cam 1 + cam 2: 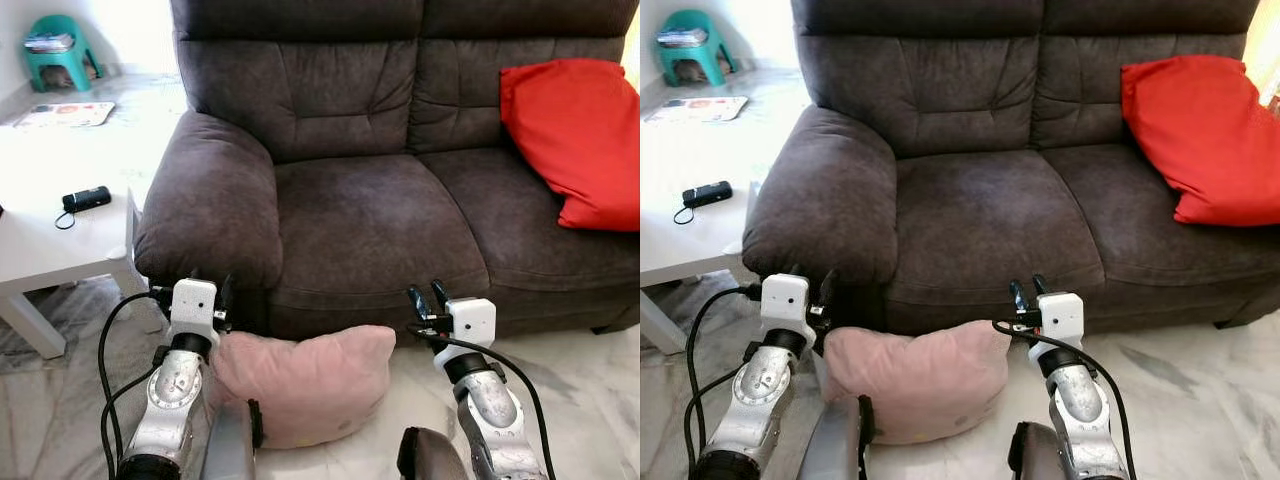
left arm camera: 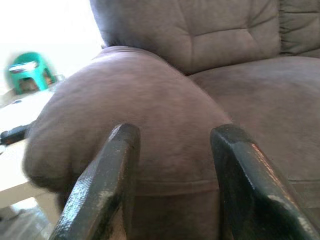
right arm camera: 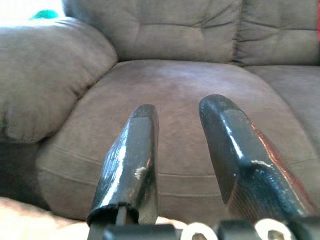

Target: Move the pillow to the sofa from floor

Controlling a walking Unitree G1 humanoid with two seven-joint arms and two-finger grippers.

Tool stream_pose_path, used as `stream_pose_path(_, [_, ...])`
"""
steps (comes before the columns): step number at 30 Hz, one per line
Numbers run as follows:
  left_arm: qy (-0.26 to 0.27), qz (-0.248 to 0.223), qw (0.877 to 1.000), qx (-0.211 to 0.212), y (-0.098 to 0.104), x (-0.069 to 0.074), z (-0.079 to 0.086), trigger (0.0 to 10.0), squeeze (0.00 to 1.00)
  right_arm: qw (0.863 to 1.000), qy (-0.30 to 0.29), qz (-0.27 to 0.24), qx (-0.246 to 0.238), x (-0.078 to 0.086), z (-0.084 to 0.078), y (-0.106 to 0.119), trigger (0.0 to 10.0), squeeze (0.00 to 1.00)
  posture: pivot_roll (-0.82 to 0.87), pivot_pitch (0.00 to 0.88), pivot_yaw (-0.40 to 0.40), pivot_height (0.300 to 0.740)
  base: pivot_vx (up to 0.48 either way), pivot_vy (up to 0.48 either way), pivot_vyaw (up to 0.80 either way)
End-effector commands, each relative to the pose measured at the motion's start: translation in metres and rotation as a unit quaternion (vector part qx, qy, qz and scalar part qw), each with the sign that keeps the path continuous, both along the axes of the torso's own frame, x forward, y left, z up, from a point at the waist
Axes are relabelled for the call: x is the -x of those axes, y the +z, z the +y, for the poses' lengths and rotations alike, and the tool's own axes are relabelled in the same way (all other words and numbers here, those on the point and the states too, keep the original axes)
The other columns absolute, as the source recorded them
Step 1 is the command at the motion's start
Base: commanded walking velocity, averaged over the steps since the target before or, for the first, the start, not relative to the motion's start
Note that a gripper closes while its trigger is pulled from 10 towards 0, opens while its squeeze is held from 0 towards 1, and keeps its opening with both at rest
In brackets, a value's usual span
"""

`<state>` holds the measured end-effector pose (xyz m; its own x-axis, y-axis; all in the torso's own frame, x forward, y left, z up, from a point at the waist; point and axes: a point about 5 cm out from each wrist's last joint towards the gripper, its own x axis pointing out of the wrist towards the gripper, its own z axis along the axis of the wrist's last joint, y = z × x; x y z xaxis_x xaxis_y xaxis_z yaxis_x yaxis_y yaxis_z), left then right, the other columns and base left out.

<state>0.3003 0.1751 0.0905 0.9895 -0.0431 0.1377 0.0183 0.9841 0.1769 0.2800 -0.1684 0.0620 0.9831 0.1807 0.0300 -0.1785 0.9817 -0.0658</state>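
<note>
- No words, brands, numbers or signs are showing clearly enough to read.
- A flat printed sheet [image 1: 65, 114] is lying on the floor far to the left, but its print is looking too small and blurry to read.
- A stack of papers [image 1: 49, 42] is sitting on the green stool [image 1: 60, 62], and nothing on it is showing clearly.

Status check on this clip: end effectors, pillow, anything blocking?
Left end effector and right end effector open, empty, either side of pink pillow. Pillow on floor against sofa. Seat bare; red cushion at far right.
</note>
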Motion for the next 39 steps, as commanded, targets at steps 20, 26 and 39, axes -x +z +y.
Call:
stream_pose_path(20, [-0.007, 0.023, 1.000, 0.005, -0.007, -0.003, 0.002, 10.0, 0.00, 1.000, 0.018, 0.001, -0.008, -0.003, 0.006, 0.001, 10.0, 0.00, 0.06, 0.000, -0.015, 0.536, 0.000, 0.000, 0.33])
stream_pose_path(26, [-0.031, 0.034, 0.999, 0.012, -0.009, -0.003, -0.003, 10.0, 0.00, 1.000, 0.014, 0.004, -0.009, -0.002, 0.005, -0.001, 10.0, 0.00, 0.06, 0.000, -0.011, 0.536, 0.000, 0.000, 0.00])
stream_pose_path(39, [-0.028, 0.118, 0.992, 0.037, -0.039, 0.000, 0.006, 10.0, 0.00, 1.000, -0.009, 0.023, -0.019, -0.001, 0.001, -0.010, 10.0, 0.00, 0.07, 0.000, -0.009, 0.536, 0.000, 0.000, 0.00])
